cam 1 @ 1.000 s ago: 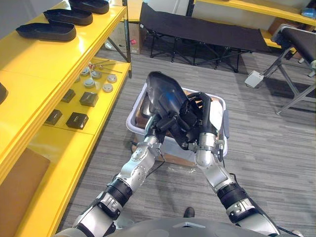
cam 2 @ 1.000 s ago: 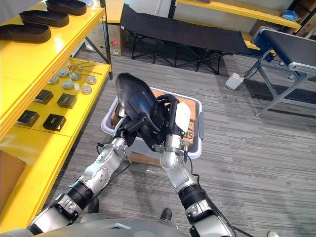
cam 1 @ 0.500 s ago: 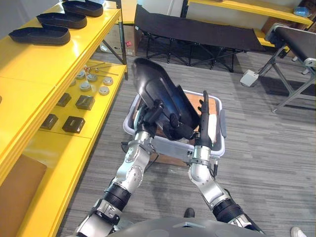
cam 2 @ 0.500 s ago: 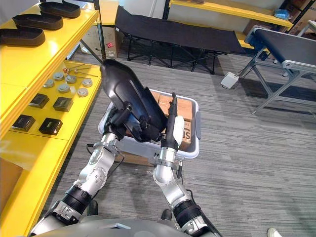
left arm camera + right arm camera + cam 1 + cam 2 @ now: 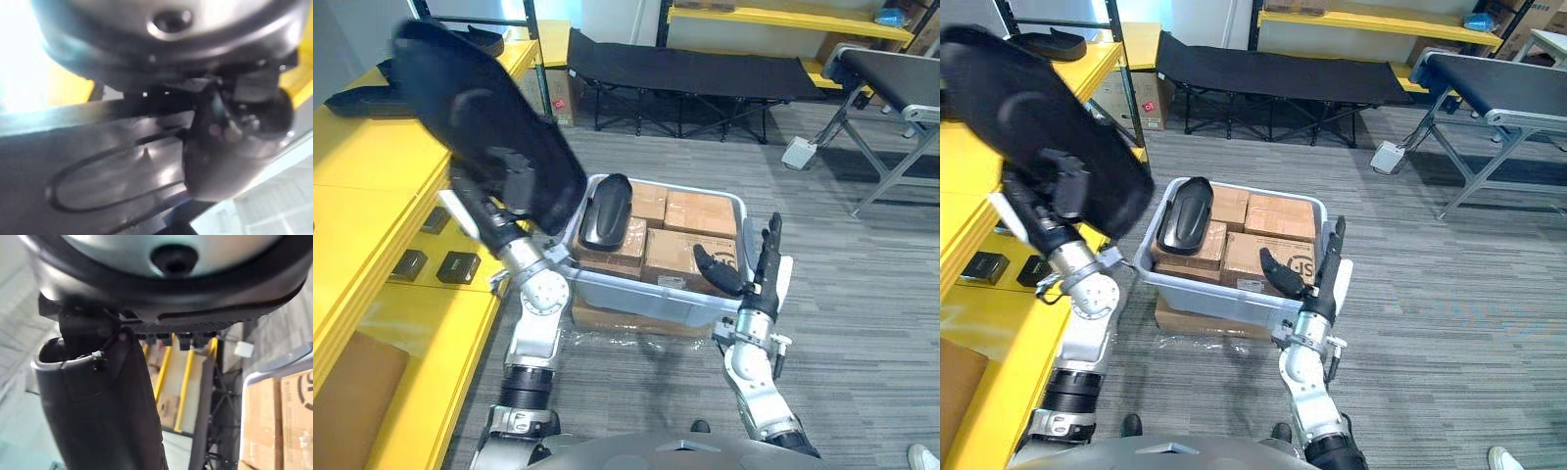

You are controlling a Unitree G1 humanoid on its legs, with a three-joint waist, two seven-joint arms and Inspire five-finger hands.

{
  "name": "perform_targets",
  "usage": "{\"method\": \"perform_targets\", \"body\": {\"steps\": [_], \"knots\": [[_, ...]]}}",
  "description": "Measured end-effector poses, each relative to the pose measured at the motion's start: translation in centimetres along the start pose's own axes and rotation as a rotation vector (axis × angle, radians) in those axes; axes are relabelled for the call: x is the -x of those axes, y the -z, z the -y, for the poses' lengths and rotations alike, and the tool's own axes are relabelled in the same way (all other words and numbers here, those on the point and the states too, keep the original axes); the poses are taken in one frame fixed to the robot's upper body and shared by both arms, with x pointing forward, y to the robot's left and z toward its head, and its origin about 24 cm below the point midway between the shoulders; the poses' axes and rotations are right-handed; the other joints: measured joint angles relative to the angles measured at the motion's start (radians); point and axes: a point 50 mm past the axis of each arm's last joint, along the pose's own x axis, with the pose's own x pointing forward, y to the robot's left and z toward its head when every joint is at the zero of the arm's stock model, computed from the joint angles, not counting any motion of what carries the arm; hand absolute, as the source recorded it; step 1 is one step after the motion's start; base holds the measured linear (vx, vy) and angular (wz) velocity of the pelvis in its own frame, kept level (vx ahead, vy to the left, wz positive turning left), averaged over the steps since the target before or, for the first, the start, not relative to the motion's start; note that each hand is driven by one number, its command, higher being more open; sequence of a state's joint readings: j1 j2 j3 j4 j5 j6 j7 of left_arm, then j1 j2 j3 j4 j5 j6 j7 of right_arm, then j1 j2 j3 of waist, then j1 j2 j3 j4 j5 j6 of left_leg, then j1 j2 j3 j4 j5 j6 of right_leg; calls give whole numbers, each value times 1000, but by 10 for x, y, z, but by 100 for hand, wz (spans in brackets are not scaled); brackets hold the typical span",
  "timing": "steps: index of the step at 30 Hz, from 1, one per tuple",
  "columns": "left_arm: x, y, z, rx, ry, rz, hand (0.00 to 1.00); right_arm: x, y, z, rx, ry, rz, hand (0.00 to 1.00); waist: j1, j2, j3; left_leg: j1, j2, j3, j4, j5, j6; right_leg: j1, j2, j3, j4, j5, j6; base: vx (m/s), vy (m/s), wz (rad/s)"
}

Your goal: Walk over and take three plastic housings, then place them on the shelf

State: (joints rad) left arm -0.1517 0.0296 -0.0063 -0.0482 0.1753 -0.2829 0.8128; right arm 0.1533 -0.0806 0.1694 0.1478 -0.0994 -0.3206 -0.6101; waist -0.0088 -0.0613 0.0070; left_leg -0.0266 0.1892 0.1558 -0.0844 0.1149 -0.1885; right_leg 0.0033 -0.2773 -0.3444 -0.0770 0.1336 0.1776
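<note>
1. Left hand (image 5: 514,181) is gripping a big black housing (image 5: 475,117), fingers curled on its lower part; in the left wrist view the thumb is pressing on its surface.
2. The housing is hanging high and tilted, over the front edge of the yellow shelf (image 5: 362,166), just left of the bin (image 5: 636,294). It is covering part of the shelf top in both eye views.
3. Right hand (image 5: 762,269) is standing at the bin's near right corner, fingers straight up, thumb sticking out, holding nothing.
4. A second housing (image 5: 605,211) is lying on the cartons (image 5: 700,211) in the bin's left half.
5. A third housing (image 5: 1048,41) is sitting at the far end of the shelf top.
6. Small black blocks (image 5: 460,266) are lying on the lower shelf level, under the left arm.
7. The bin is resting on a flat carton (image 5: 626,318) on the floor.
8. Further off: a black cot (image 5: 705,69) beyond the bin, a white box (image 5: 798,152) on the floor, a black-topped bench (image 5: 891,73) at far right.
</note>
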Motion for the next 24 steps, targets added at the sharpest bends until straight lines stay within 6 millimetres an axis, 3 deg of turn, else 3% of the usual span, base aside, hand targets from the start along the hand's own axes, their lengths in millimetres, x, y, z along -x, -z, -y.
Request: {"method": "perform_targets", "body": {"steps": [5, 8, 12, 17, 24], "knots": [[6, 5, -13, -89, -11, 23, 0, 2, -24, 0, -83, -64, 110, 100, -21, 12, -9, 0, 1, 6, 0, -4, -1, -5, 0, 3, 0, 0, 0, 3, -3, -4], [11, 10, -18, -92, 7, -6, 0, 2, -28, 2, -105, -78, 130, 100, -27, 8, -14, 0, 1, 19, 0, -5, -1, -16, 0, 16, 0, 0, 0, 2, -3, -11], [13, 14, -21, 7, 62, -69, 0, 6, -18, 12, -186, -131, 43, 100, -29, 10, -16, 0, 1, 26, 0, -4, 4, -20, 0, 21, 0, 0, 0, 6, -4, -4], [30, 26, -38, 76, 185, -187, 0, 13, -2, 24, -306, -222, -83, 100, -28, 24, -24, -2, 1, 29, 0, -5, 5, -18, 0, 19, 0, 0, 1, 7, -1, -1], [42, 18, -63, 92, 284, -213, 0, 16, 10, 24, -327, -307, -133, 100, -10, 31, -23, -5, 2, -4, 0, -6, 5, 8, -1, -22, 0, -12, -3, -7, -5, 14]]}}
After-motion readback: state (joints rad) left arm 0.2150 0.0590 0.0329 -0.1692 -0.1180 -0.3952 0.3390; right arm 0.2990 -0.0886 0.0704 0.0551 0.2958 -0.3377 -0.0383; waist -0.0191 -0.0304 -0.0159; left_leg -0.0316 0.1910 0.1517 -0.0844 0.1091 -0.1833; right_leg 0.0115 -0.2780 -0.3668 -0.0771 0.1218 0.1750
